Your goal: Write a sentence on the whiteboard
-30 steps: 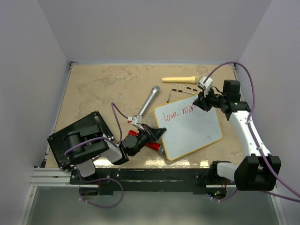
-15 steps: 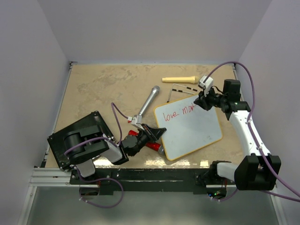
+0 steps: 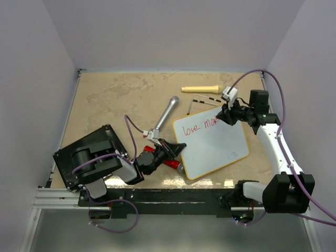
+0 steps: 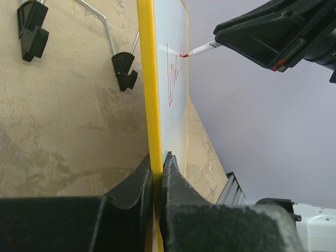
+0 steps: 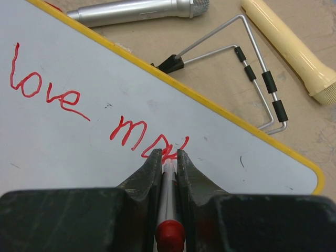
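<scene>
The whiteboard [image 3: 212, 144] is held tilted above the table, white with a yellow-wood frame [image 5: 210, 102]. Red words [image 5: 47, 89] read "love" and then a part word starting "ma" [image 5: 142, 139]. My right gripper [image 5: 169, 155] is shut on a red marker [image 5: 168, 210] whose tip touches the board at the last letters; it shows in the top view [image 3: 224, 113]. My left gripper [image 4: 157, 163] is shut on the board's frame edge [image 4: 147, 79]; in the top view it [image 3: 176, 148] is at the board's left edge.
A silver microphone [image 3: 167, 116] lies left of the board. A cream handle-like object [image 3: 202, 88] lies behind it. A red tool [image 3: 163, 160] lies under the left gripper. A black flat box [image 3: 86, 157] sits at the near left.
The right gripper with the marker has hardly moved. The left arm has not moved.
</scene>
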